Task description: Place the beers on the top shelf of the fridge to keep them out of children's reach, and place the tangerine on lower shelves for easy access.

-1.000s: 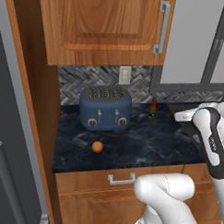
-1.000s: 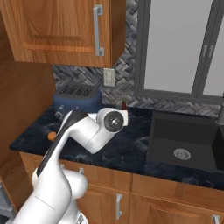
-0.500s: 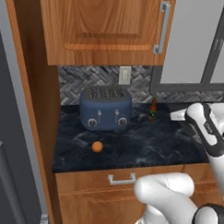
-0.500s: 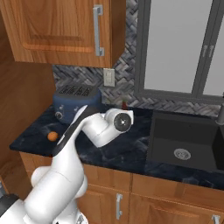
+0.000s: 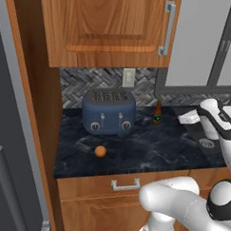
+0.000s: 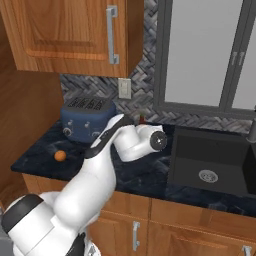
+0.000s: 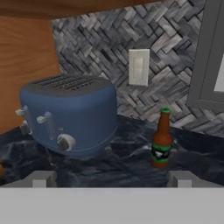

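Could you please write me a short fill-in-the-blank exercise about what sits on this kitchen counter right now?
1. The bottle stands upright on the dark counter, apart from the ____ toaster.
2. The tangerine lies on the counter in front of the ____.
3. The hand's jaws are ____, holding nothing.
4. The white outlet is mounted on the backsplash, above and between the toaster and the ____.

Missing words: blue; toaster; open; bottle

We see even, soft rendered light, no glare; the toaster [image 7: 70,114] casts a faint shadow; the hand view looks blurry.
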